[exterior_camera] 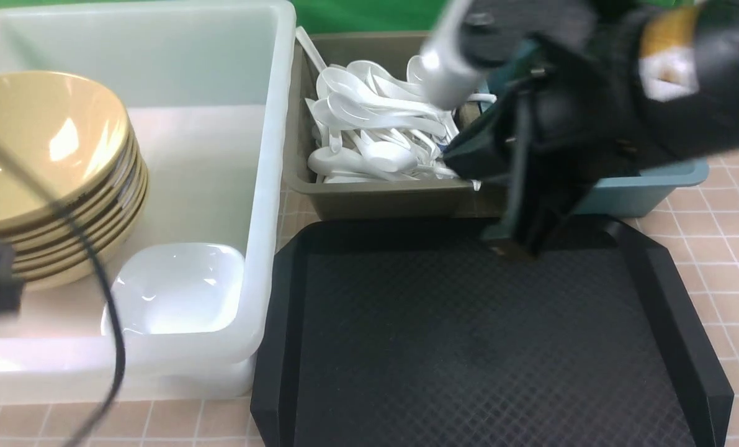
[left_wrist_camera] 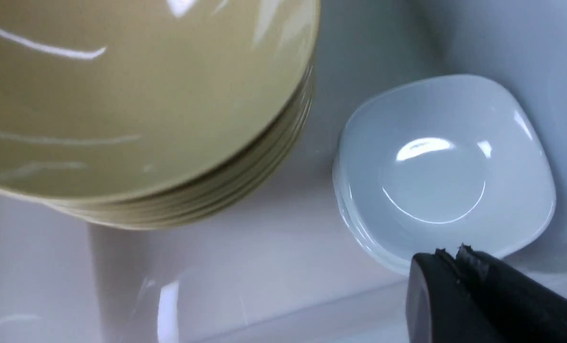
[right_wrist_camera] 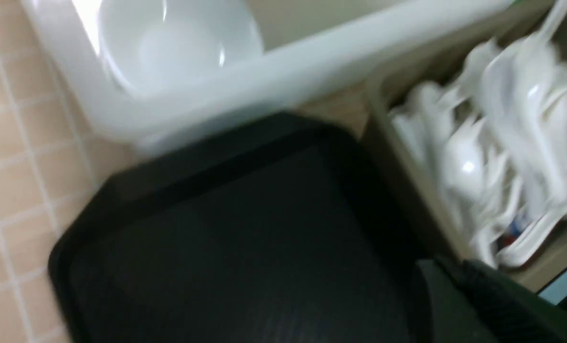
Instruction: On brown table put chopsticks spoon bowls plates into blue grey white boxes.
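A stack of several yellow bowls leans in the white tub, with stacked white plates beside it. White spoons fill the grey-brown bin. The teal-blue bin is mostly hidden behind my right arm. No chopsticks show. My left gripper is shut and empty, high above the white tub and near the bowls. My right gripper is partly open and empty over the far edge of the black tray; in the right wrist view it is blurred.
The black octagonal tray lies in front of the bins on the tiled table, and nothing shows on it. A black cable hangs across the white tub's front. A green backdrop stands behind the bins.
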Controlling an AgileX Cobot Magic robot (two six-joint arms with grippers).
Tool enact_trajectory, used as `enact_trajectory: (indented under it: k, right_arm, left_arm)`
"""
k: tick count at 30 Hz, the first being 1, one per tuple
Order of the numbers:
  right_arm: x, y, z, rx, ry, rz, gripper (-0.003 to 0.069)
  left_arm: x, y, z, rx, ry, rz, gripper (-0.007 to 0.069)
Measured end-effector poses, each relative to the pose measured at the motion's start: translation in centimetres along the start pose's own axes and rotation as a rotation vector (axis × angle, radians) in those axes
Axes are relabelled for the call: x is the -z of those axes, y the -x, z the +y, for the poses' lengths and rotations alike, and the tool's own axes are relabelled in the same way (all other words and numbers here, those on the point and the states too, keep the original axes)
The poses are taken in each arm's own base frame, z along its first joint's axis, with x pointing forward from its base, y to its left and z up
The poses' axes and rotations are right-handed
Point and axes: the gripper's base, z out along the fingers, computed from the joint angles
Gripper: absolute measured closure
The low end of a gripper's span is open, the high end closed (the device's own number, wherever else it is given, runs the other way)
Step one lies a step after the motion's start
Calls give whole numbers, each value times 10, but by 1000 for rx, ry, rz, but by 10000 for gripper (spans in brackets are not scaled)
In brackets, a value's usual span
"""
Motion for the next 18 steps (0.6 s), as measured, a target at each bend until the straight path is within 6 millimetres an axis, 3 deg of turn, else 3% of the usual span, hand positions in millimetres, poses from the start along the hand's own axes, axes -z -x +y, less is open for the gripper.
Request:
enact_trajectory:
  k: [2, 6, 13, 18]
  right_arm:
    - [22, -10, 4, -5, -48, -154, 555]
    - [51, -31, 12, 0, -100, -302, 553]
    - [67, -53, 20, -2, -130, -387, 551]
    - [65, -55, 21, -2, -127, -382, 548]
  left_arm:
    - [3, -29, -7, 45, 24, -94, 623]
    - [6, -66, -15, 89, 59, -258, 623]
    - [21, -87, -21, 91, 121, -556, 623]
    - [29, -92, -22, 91, 132, -615, 623]
